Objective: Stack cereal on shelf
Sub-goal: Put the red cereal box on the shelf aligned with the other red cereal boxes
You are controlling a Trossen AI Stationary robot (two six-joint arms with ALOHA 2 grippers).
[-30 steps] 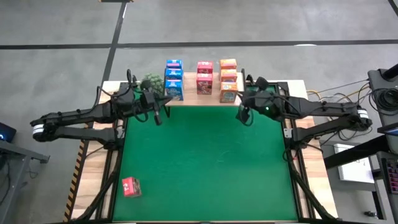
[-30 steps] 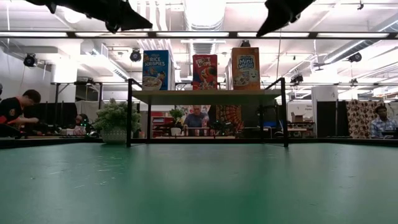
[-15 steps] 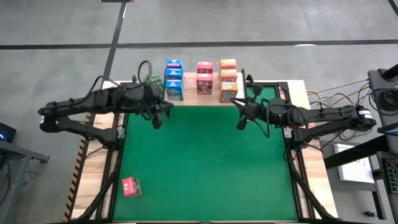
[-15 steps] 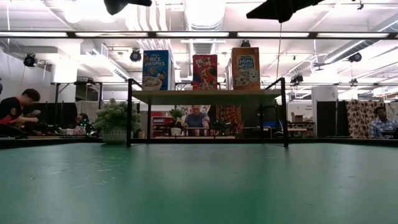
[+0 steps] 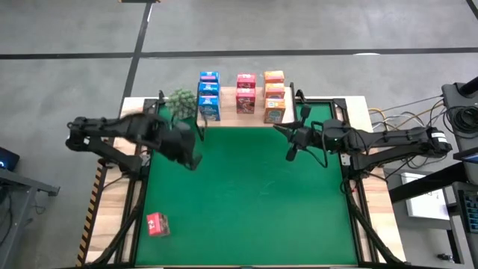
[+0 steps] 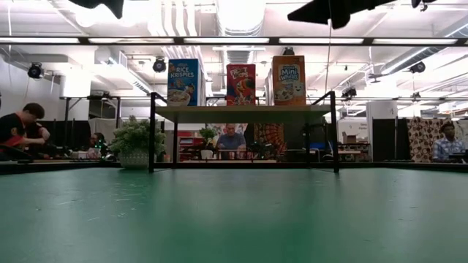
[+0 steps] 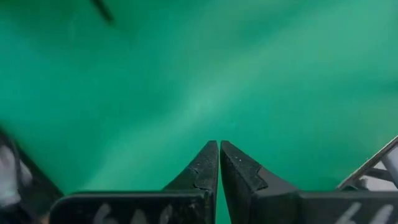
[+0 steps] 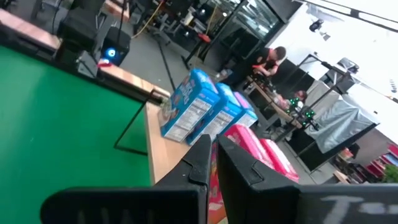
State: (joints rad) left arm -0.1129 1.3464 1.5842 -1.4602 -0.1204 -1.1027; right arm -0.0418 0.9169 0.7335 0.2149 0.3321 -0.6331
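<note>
The cereal boxes stand in three rows on the wooden shelf [image 5: 240, 118] at the far edge: blue [image 5: 208, 96], pink-red [image 5: 246, 93] and orange [image 5: 274, 97]. The low view shows the front blue [image 6: 183, 82], red [image 6: 241, 84] and orange [image 6: 289, 80] boxes on the plank [image 6: 241, 113]. One more pink-red box [image 5: 157, 223] lies flat on the mat near the near-left corner. My left gripper [image 5: 191, 158] [image 7: 219, 149] is shut and hangs over bare mat, pointing down. My right gripper [image 5: 290, 148] [image 8: 214, 146] is shut in front of the shelf's right end and faces the boxes.
A green leafy plant [image 5: 181, 101] [image 6: 135, 142] stands left of the shelf. The green mat [image 5: 246, 202] covers the table between the arms. People sit and stand in the room beyond the table [image 6: 22, 131].
My left gripper has moved away from the shelf's left end toward the near edge, and its arm has swung round. My right gripper has drawn back a little from the shelf. The boxes have kept still.
</note>
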